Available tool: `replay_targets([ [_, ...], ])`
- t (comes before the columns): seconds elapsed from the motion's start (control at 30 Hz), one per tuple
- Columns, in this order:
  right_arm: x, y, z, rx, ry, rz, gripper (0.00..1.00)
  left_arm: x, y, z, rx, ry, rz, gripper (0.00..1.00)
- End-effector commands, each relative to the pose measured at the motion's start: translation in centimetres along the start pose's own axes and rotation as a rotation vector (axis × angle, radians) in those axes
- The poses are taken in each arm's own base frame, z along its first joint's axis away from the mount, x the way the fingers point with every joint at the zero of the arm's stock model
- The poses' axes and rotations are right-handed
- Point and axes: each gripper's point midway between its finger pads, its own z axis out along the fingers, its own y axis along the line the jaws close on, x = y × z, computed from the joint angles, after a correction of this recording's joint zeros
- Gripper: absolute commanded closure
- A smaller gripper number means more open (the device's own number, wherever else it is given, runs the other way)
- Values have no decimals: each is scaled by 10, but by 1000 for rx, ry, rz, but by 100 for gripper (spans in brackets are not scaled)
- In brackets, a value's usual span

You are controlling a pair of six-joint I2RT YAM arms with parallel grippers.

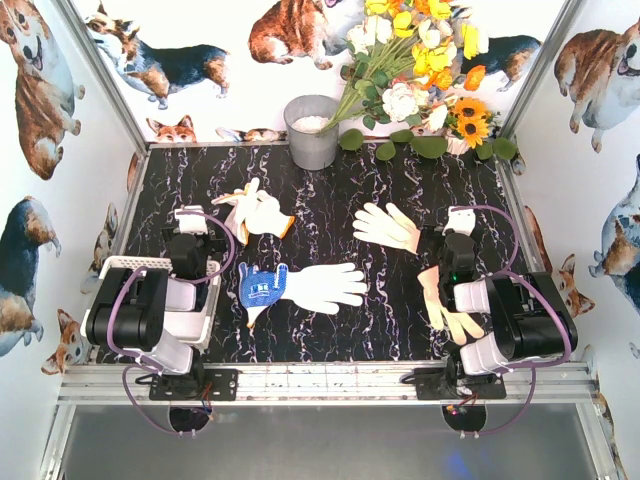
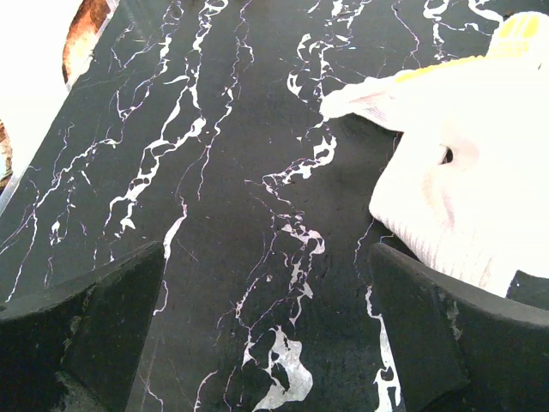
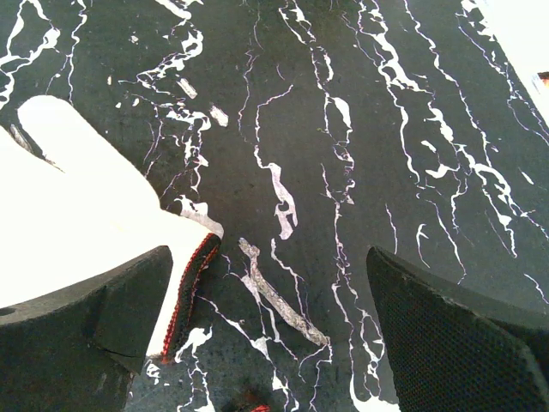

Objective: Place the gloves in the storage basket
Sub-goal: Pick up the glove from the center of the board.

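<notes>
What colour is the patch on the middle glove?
Blue patch on a white glove, best in the top view.

Gloves point(image 1: 325, 285) in soft knitted cloth, worktop point(image 1: 330, 235) smooth with a dark marble-look sheen, storage basket point(image 1: 125, 263) in white perforated plastic, bucket point(image 1: 312, 135) in dull grey metal

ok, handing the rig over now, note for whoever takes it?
Left gripper open, empty, beside the orange-cuffed glove.
Right gripper open, empty, beside the cream glove.
Both gloves lie mid-table; blue-patch glove and white glove lie together at centre front; yellowish glove partly under the right arm.
Storage basket near left, under the left arm, inside mostly hidden.
Done: no glove seen in it.
Left: all five visible gloves.
</notes>
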Motion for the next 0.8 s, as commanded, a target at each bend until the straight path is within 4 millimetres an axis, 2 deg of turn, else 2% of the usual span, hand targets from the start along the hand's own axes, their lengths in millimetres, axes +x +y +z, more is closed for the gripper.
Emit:
replay_targets([
  [0.0, -19, 2, 3, 1, -71, 18, 0, -10, -3, 3, 7, -31, -6, 0],
  [0.47, -19, 2, 3, 1, -68, 19, 0, -9, -2, 4, 14, -25, -15, 0],
  [0.57, -21, -1, 1, 15, -86, 24, 0, -13, 4, 3, -18, -37, -23, 0],
  [0.63, -27, -7, -7, 45, -118, 43, 0, -26, 3, 0, -17, -41, -21, 0],
  [0.7, -30, -3, -19, -1, -145, 40, 0, -37, 4, -4, -26, -6, -36, 0],
  [0.73, -40, -4, -25, 0, -197, 42, 0, -36, 4, -8, -33, 34, -47, 0],
  [0.77, -46, -12, -32, 51, -219, 48, 0, -43, 4, -12, -38, 29, -63, 0],
])
